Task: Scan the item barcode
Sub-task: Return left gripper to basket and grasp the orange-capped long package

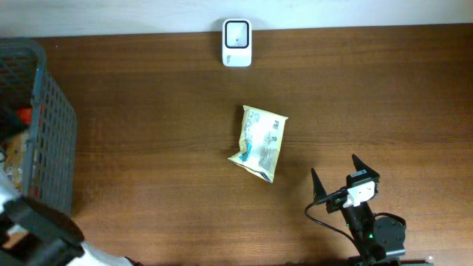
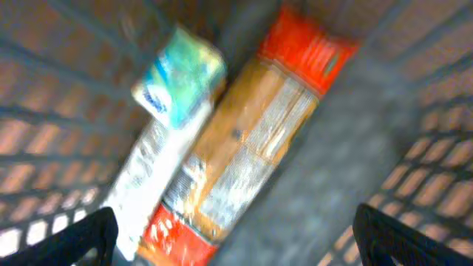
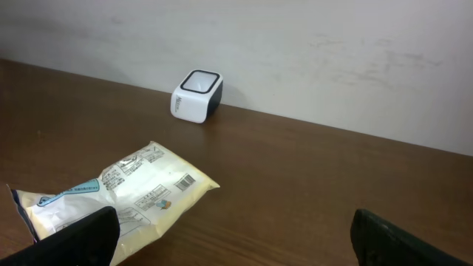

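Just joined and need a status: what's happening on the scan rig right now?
Nothing is held. The snack bag lies mid-table, barcode side up, apart from the scanner at the far edge. The right gripper hovers open near the bag, not touching. The left gripper is open over the basket, above an orange-red packet and a white-blue packet.

Even, soft light, barely any shadows; pouch [image 3: 118, 196] looks crisp on right wrist, but left wrist view is totally motion-smeared.
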{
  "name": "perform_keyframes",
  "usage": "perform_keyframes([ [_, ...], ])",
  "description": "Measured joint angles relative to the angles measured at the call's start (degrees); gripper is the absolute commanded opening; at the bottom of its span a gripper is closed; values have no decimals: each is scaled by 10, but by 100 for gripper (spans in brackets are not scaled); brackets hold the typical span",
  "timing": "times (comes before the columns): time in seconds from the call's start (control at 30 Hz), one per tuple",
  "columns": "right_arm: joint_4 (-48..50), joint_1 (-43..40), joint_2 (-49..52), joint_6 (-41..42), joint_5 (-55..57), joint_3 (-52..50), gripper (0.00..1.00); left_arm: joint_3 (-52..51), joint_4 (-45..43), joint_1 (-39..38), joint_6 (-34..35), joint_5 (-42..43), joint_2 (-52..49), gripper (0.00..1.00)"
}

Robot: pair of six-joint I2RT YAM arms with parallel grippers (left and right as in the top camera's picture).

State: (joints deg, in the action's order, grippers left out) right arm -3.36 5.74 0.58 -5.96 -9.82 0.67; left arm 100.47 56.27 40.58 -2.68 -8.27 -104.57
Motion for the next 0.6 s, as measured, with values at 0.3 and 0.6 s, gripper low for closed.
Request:
perform_keyframes([
  [0.3,0,0,0,0,0,0,99,-1,12,27,-124,-31,-138,99],
  [0.6,0,0,0,0,0,0,99,-1,1,40,-152,45,-162,100],
])
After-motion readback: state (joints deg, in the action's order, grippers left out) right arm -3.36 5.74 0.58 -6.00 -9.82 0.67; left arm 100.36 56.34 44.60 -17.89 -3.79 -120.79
